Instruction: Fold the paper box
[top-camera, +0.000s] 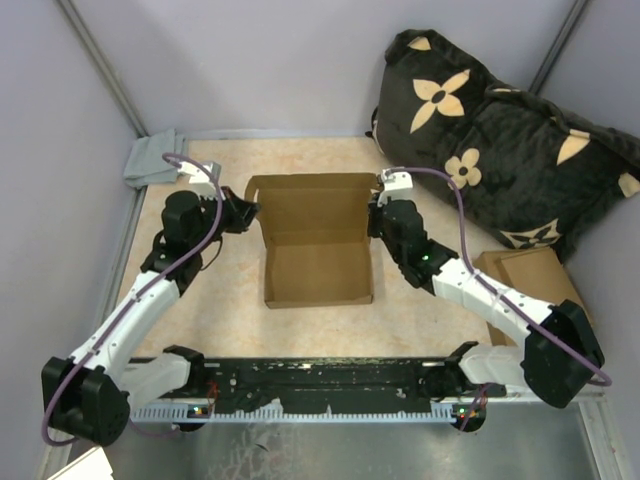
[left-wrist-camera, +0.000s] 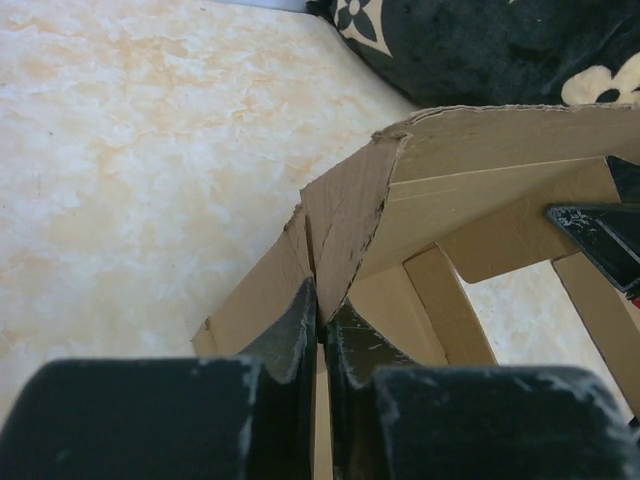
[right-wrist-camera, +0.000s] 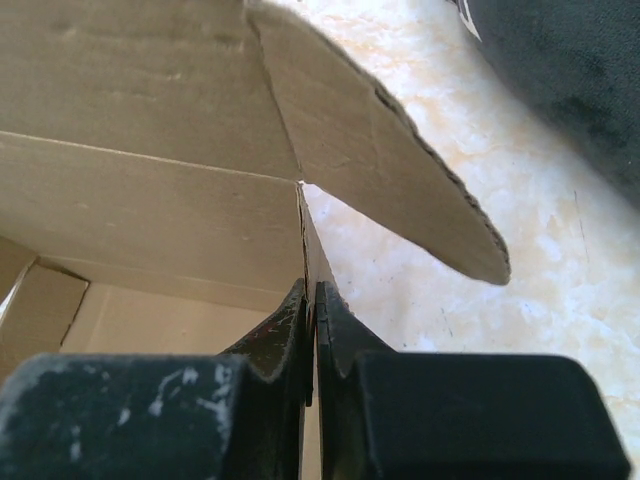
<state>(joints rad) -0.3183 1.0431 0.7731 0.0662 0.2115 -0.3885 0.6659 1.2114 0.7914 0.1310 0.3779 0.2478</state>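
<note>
Paper box (top-camera: 318, 250) between left gripper (left-wrist-camera: 320, 305), right gripper (right-wrist-camera: 310, 300); both pinch walls

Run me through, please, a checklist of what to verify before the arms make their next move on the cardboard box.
1. Left gripper pinching the left wall of the box: ok.
2. Right gripper pinching the right wall: ok.
3. Lid raised at the far side, tray uncovered: ok.
4. Box edge by the left gripper intact: not ok, it looks ragged.
5. Pillow apart from the box: ok.
6. Spare cardboard clear of the right arm: cannot tell, they overlap in the top view.
</note>
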